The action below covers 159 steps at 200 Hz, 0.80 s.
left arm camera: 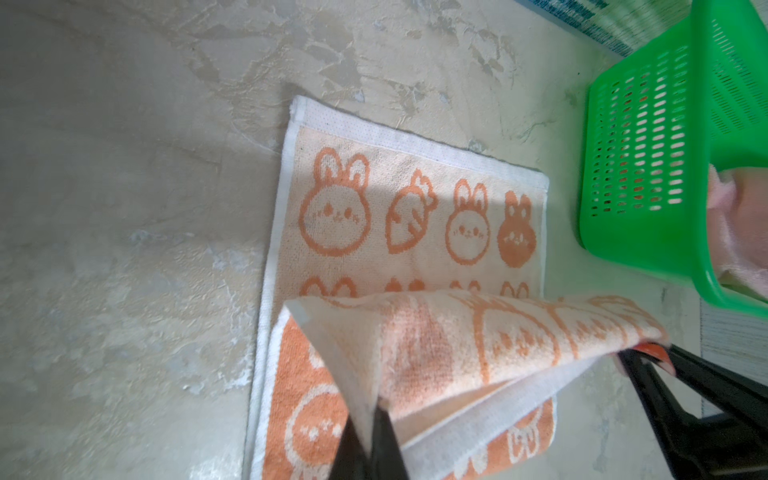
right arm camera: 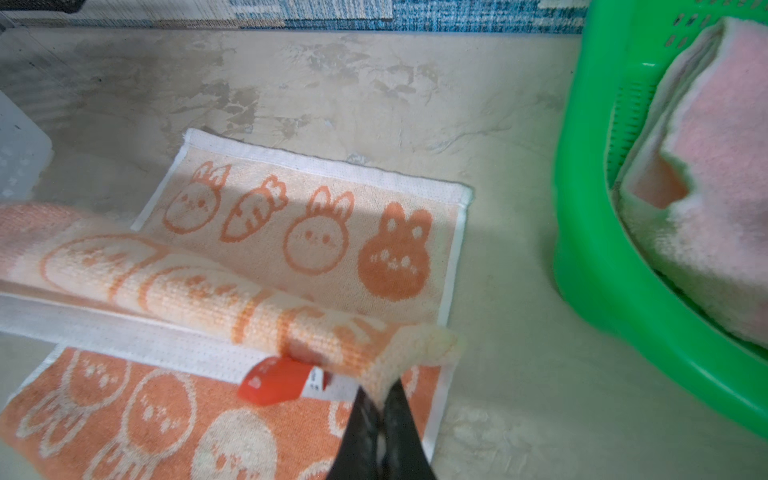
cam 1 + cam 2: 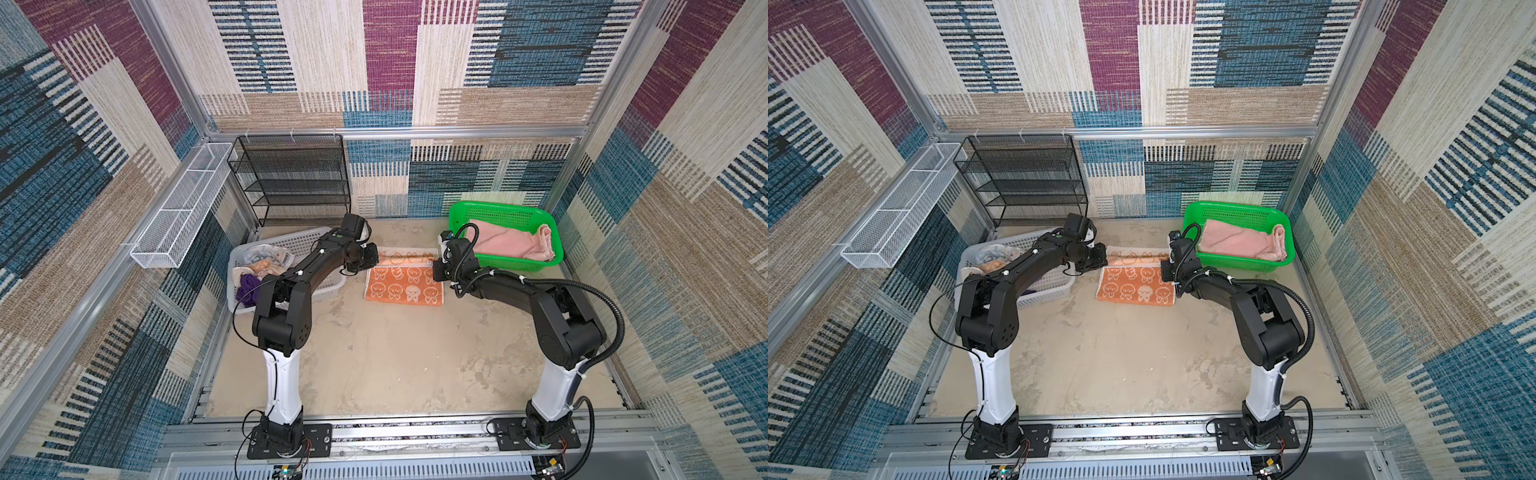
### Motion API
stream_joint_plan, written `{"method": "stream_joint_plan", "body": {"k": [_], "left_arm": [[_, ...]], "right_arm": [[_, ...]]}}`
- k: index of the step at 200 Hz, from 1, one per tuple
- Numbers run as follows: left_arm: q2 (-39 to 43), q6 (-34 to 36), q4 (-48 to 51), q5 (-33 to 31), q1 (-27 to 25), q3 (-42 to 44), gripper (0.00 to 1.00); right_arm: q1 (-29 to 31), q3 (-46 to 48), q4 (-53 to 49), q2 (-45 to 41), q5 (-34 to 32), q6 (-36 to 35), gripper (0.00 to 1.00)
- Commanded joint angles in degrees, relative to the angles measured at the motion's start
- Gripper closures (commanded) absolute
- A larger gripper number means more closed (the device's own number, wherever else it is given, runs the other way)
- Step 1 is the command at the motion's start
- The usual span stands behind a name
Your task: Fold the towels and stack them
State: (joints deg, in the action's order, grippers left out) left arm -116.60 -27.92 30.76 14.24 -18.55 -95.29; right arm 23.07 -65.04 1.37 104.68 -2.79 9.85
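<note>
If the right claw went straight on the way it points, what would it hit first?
Likely the flat far half of the orange rabbit-print terry towel whose lifted edge the right claw pinches; depth is unclear.

Desk (image 3: pixel 395 353): lying beige and mottled, and carrying both baskets and the rack.
Green basket (image 3: pixel 505 208): sitting at the far right of the desk, near the back wall, its perforated sides showing.
White basket (image 3: pixel 309 240): sitting askew at the far left, just in front of the rack.
Black mesh rack (image 3: pixel 291 178): standing upright against the back wall.
White wire tray (image 3: pixel 183 210): hanging along the left wall, well above the desk.
Wall covering (image 3: pixel 390 62): wrapping three sides in blue, purple, tan and cream patches.
</note>
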Motion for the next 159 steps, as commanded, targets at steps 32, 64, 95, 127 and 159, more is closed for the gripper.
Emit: {"method": "stream_joint_plan", "body": {"k": [32,64,95,127,159], "left_arm": [[10.18,2.14,0.09,-0.97,0.37,5.08,1.0],[17.68,3.12,0.09,-0.63,0.28,5.81,1.0],[27.01,4.18,0.1,-0.96,-0.92,7.81,1.0],[37.23,4.29,-0.44,-0.9,-3.27,12.06,1.0],[45.56,3.68,-0.35,2.43,-4.91,14.41,1.0]], "right_arm": [[-0.45,4.98,-0.27,-12.61,-0.05,-3.3,1.0],[-0.47,3.98,-3.69,-21.34,2.38,-5.97,1.0],[0.11,2.47,-8.95,-29.39,5.68,-9.39,1.0],[1.83,1.5,-14.17,-37.67,9.76,-11.42,1.0],[3.21,0.55,-18.13,-44.52,16.79,-11.88,1.0]]}}
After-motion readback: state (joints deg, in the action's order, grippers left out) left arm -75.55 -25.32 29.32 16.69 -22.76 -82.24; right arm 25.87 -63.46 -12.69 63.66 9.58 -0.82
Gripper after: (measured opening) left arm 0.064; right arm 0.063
